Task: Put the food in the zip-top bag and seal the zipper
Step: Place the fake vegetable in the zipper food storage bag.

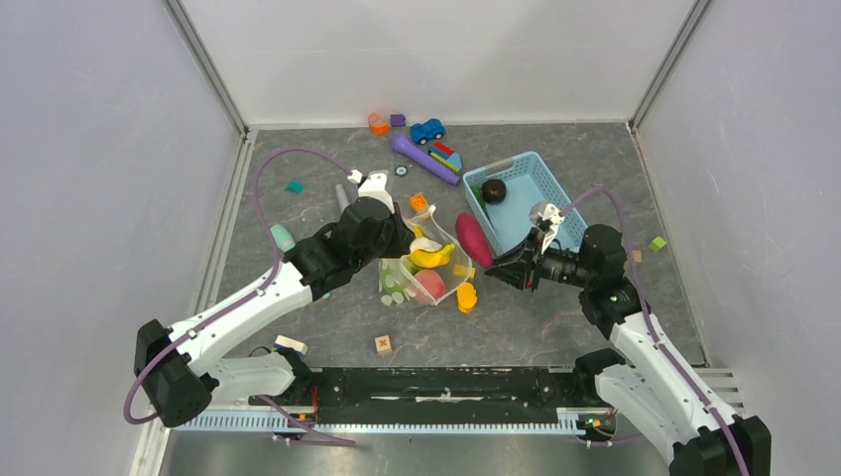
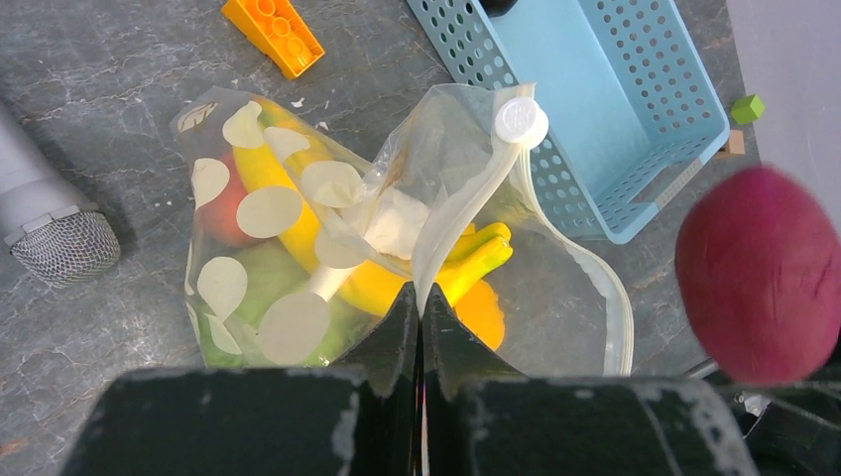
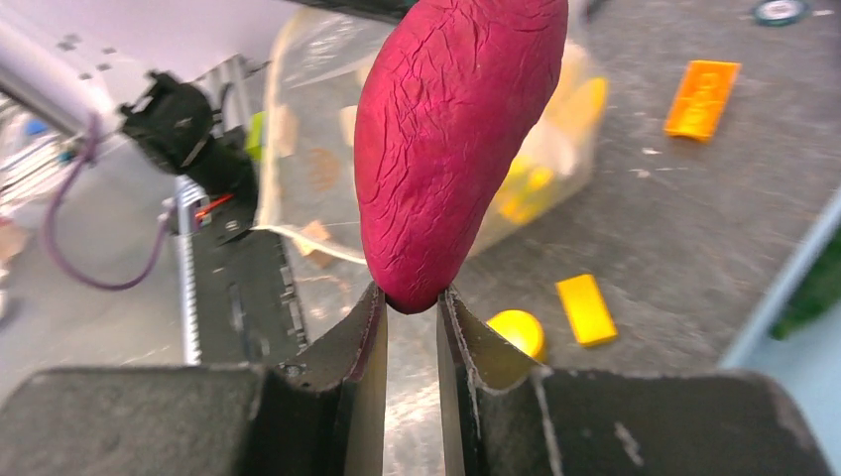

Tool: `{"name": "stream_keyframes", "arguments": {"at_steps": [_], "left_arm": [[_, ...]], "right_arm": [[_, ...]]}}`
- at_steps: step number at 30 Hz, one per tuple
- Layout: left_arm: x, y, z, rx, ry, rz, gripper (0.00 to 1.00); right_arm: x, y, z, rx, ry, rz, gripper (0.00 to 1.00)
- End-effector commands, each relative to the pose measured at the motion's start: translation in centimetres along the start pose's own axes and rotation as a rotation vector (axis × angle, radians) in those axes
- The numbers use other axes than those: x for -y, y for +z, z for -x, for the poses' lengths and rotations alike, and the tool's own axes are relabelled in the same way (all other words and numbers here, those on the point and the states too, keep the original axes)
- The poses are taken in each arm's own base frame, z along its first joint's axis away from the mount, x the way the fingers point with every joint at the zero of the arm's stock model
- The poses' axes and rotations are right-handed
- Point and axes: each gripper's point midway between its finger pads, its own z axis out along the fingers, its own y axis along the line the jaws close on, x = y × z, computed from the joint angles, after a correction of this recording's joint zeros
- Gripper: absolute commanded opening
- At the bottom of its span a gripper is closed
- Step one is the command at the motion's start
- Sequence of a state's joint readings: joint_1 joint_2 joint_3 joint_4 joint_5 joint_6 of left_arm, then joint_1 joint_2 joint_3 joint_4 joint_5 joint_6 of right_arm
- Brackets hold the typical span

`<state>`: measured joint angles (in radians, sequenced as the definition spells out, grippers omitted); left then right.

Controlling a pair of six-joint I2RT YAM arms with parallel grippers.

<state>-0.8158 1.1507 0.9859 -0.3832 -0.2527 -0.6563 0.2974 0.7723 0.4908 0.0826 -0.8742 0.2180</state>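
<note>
The zip-top bag [image 1: 428,266] stands near the table's middle, its polka-dot side [image 2: 268,213] bulging. Inside it are a yellow banana bunch [image 2: 476,256], a green cabbage [image 2: 260,288] and a pink-red peach [image 2: 228,213]. My left gripper [image 2: 419,297] is shut on the bag's mouth edge, pinching the whitish zipper [image 2: 464,213] below its round white slider [image 2: 521,120]; the mouth gapes to the right. My right gripper [image 3: 410,302] is shut on the lower tip of a magenta wrinkled food piece [image 3: 446,149]. It holds the piece [image 1: 474,239] in the air just right of the bag.
A light blue basket [image 1: 516,161] with a dark ball [image 1: 494,190] stands behind the right gripper. Yellow pieces [image 1: 466,296] lie by the bag's front corner, an orange brick [image 2: 273,35] behind it. A grey mesh-tipped object [image 2: 60,243] lies left. A purple stick [image 1: 424,159] and blue car [image 1: 427,130] sit far back.
</note>
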Motion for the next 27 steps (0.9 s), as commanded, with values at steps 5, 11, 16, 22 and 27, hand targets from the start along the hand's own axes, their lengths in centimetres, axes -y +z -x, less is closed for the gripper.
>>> {"name": "stream_keyframes", "arguments": {"at_steps": [5, 11, 16, 22, 27], "left_arm": [[2.2, -0.2, 1.2, 0.028, 0.078, -0.111, 0.05], [3.3, -0.7, 0.9, 0.019, 0.116, -0.188, 0.05], [4.5, -1.5, 0.6, 0.008, 0.139, -0.273, 0.04], [5.6, -2.5, 0.4, 0.025, 0.132, -0.365, 0.04], [6.1, -2.9, 0.3, 0.031, 0.12, -0.391, 0.05]], "right_arm": [[-6.3, 0.6, -0.9, -0.127, 0.116, 0.297, 0.0], [-6.5, 1.7, -2.6, -0.255, 0.192, 0.279, 0.0], [-6.3, 3.4, -2.1, -0.297, 0.239, 0.26, 0.0], [-3.6, 4.9, -2.3, -0.392, 0.28, 0.068, 0.0], [-0.8, 6.0, -1.8, -0.394, 0.321, -0.111, 0.0]]}}
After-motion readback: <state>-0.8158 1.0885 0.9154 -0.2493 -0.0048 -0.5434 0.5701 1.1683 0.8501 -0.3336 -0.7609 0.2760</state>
